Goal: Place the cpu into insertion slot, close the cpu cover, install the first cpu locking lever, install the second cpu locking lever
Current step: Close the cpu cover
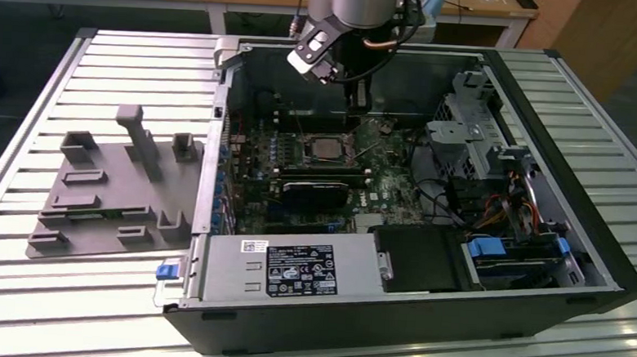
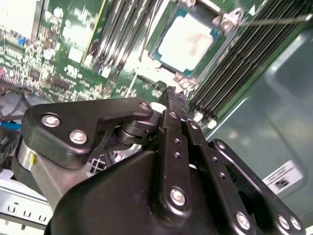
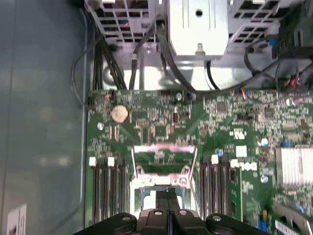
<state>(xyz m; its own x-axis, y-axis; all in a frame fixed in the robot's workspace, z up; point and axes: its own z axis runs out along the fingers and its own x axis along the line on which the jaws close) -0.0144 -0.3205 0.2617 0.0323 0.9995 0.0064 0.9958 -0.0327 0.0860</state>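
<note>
**A:** Where's the chip?

**B:** The cpu [image 2: 188,41] lies flat in the insertion slot [image 1: 303,147], silver top up. Its green edge shows around it in the second wrist view. Placing reads as done.

**A:** Gripper?

**B:** The gripper [image 2: 171,93] has its fingers pressed together with nothing between them. The tip hangs over the board just beside the slot, apart from the chip. On the exterior view's clock face, the slot sits near the gripper, at about 7 o'clock from it.

**A:** Cover?

**B:** The cpu cover [image 3: 164,146] looks swung up off the chip, and board shows through its window in the first wrist view. I judge closing it to be the step in hand.

**A:** How to do it well?

**B:**
- Use the closed fingertips as a pusher on the frame's metal bar, never through the window.
- Follow the hinge's arc rather than pressing straight down.
- Keep clear of the chip's top, since a scrape or nudge there could unseat it.
- The thin wire locking lever [image 2: 274,20] stands out away from the slot, and it should be outside the frame's path.
- The memory slots [image 2: 244,63] crowd both sides, so watch for a snag there.
</note>
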